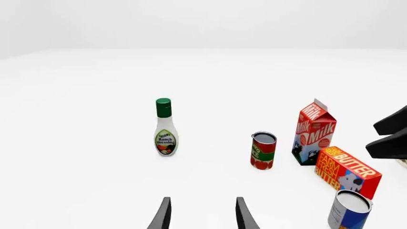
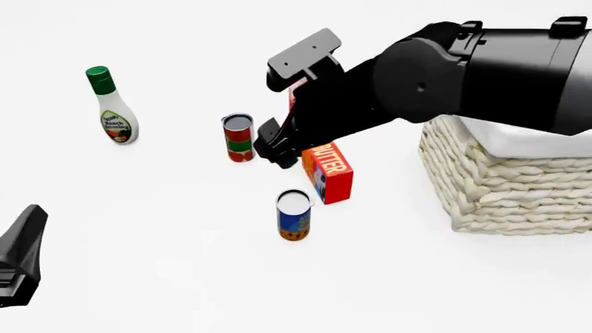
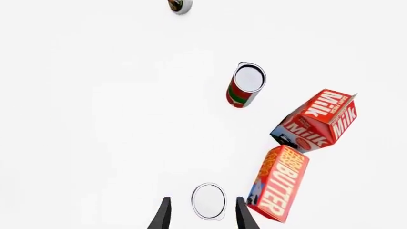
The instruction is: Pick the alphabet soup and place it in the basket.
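Left arm: the left gripper (image 1: 201, 215) is open, fingers spread and empty, parked low at the 8 o'clock edge of the front view, well apart from the groceries.

Ranch bottle (image 2: 111, 105): upright at 10 o'clock on the surface (image 2: 166, 263).

Red-and-green can (image 2: 238, 137): upright, near centre. It is not the target.

Alphabet soup (image 2: 294, 215): upright, at 6 o'clock of the butter box (image 2: 328, 171) and just beside it.

Right arm: the right gripper (image 3: 201, 214) is open and hangs above the soup; in the right wrist view the silver lid sits between the two fingertips, nearer one of them.

Basket (image 2: 504, 184): at 3 o'clock, well apart from the soup.

Procedure, as a judgement: centre the lid between the fingers, descend straight, close at mid-label, and keep the butter-side finger clear of the box.

Limits of view: the arm hides the milk carton (image 3: 316, 120) and the basket interior in the front view. The gripper's height above the can cannot be determined. Both wrist views cut off the fingers' bases.
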Controlling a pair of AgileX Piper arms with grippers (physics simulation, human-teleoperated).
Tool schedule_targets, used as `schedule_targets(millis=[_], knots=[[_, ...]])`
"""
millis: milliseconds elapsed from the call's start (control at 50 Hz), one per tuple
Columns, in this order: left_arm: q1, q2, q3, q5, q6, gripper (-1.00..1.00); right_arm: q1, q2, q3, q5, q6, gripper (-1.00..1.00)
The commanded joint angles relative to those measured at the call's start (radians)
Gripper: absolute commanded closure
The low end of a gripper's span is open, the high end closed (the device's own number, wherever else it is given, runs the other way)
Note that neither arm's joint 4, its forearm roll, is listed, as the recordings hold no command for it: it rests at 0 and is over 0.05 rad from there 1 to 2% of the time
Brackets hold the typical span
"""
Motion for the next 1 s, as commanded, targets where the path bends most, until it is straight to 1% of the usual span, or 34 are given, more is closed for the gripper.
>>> schedule_targets(millis=[20,260,460,480,560,600,680,740,780,1000], knots=[[0.000,0.000,0.000,0.000,0.000,-1.00,0.013,0.023,0.033,-0.035,0.016,-1.00],[0.000,0.000,0.000,0.000,0.000,-1.00,-0.027,0.040,0.027,-0.040,-0.013,-1.00],[0.000,0.000,0.000,0.000,0.000,-1.00,-0.033,0.060,0.027,-0.060,-0.016,-1.00],[0.000,0.000,0.000,0.000,0.000,-1.00,-0.035,0.060,0.013,-0.045,-0.016,-1.00],[0.000,0.000,0.000,0.000,0.000,-1.00,-0.036,0.081,0.027,-0.073,-0.015,-1.00],[0.000,0.000,0.000,0.000,0.000,-1.00,-0.035,0.082,0.022,-0.068,-0.016,-1.00],[0.000,0.000,0.000,0.000,0.000,-1.00,-0.034,0.109,0.037,-0.103,-0.016,-1.00],[0.000,0.000,0.000,0.000,0.000,-1.00,-0.035,0.121,0.027,-0.099,-0.014,-1.00],[0.000,0.000,0.000,0.000,0.000,-1.00,-0.036,0.136,0.039,-0.121,-0.013,-1.00],[0.000,0.000,0.000,0.000,0.000,-1.00,-0.034,0.157,0.060,-0.146,-0.008,-1.00]])
